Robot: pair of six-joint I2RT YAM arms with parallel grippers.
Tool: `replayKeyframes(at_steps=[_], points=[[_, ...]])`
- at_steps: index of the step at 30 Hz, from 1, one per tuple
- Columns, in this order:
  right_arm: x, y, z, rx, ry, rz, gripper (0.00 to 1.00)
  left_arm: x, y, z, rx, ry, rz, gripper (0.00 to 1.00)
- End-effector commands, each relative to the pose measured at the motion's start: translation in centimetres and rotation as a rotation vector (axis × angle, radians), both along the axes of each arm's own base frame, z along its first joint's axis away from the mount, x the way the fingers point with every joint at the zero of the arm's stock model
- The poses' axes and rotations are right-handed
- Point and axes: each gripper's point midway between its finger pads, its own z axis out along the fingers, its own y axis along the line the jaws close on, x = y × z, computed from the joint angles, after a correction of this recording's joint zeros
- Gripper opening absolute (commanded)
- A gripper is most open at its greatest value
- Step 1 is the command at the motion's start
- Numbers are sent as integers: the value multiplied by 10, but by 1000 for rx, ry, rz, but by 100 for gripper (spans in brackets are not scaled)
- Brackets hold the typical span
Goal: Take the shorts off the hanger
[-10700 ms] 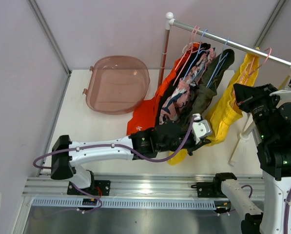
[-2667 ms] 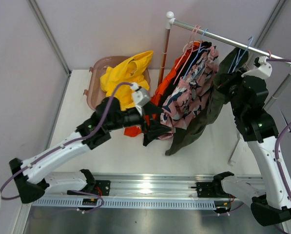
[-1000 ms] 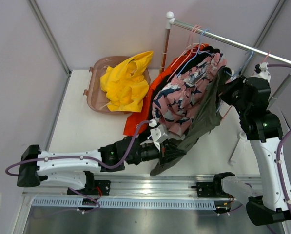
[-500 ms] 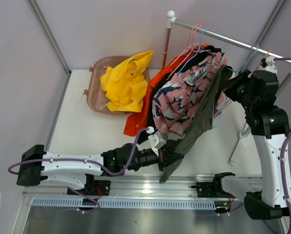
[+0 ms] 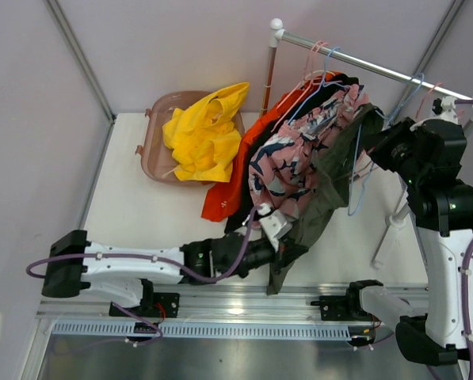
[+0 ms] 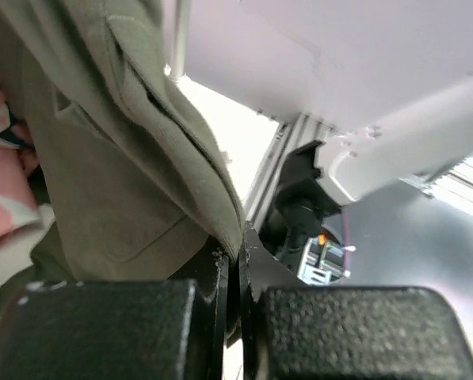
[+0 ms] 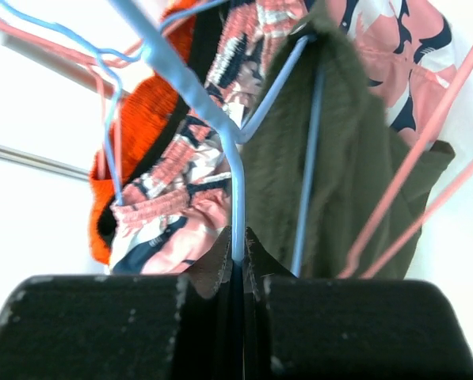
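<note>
Left hand point(image 6: 236, 265) pinches the hem of the olive shorts point(image 5: 323, 190), well below the rail point(image 5: 363, 62). Right hand point(image 7: 238, 257) pinches the blue hanger point(image 7: 235, 198) carrying them, near the rail's right end.

No readable text in my views, no label or brand legible on the olive shorts point(image 6: 117, 158) between my left fingers point(image 6: 101, 324), none on the blue hanger point(image 7: 237, 190) between my right fingers point(image 7: 101, 324).
</note>
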Motion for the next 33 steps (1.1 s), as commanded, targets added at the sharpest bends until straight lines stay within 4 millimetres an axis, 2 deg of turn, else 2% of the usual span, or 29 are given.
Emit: replayKeyframes(at_steps=[1,2,3,4,5,7,8,9,10,11,14,15,17,18,20,21,22,24,25,26,28,32,33], points=[[-23,-2,58,49,-196,1,0,38,-25,27,37,23,91,0],[-35,3,64,59,-206,38,0,60,-25,25,48,29,129,0],[-44,6,57,64,-164,58,0,70,-31,50,4,24,142,0],[-53,14,56,76,-151,102,0,78,-35,44,23,25,148,0],[-62,16,56,81,-140,119,0,95,-32,45,27,20,176,0],[-82,20,55,92,-103,151,0,112,-37,63,8,5,199,0],[-89,25,55,97,-91,181,0,128,-33,74,-4,2,233,0],[-95,25,56,98,-85,189,0,134,-32,71,13,10,239,0],[-106,26,59,101,-84,196,0,140,-32,83,-3,6,247,0],[-110,26,62,98,-88,202,0,146,-30,82,2,9,253,0],[-114,19,70,70,-117,172,0,143,-23,88,-9,-3,239,0],[-110,17,71,64,-125,164,0,138,-21,90,-18,2,221,0],[-97,15,65,51,-108,148,0,126,-16,79,-6,27,185,0],[-89,15,68,51,-126,145,0,117,-8,90,-32,23,171,0],[-72,14,62,46,-113,130,0,104,2,69,23,38,168,0],[-63,13,66,41,-132,121,0,100,8,67,35,40,178,0],[-51,13,61,34,-116,114,0,89,18,65,50,44,167,0],[-32,11,61,22,-127,97,0,81,31,61,64,44,184,0],[-25,10,60,13,-125,93,0,74,43,71,39,36,185,0],[-11,9,55,5,-109,81,0,65,51,62,73,47,178,0],[4,7,59,-11,-132,69,0,56,71,75,41,48,192,0],[37,2,63,-52,-152,36,0,48,99,62,39,70,206,0],[50,1,63,-63,-145,31,0,47,104,52,48,80,210,0]])
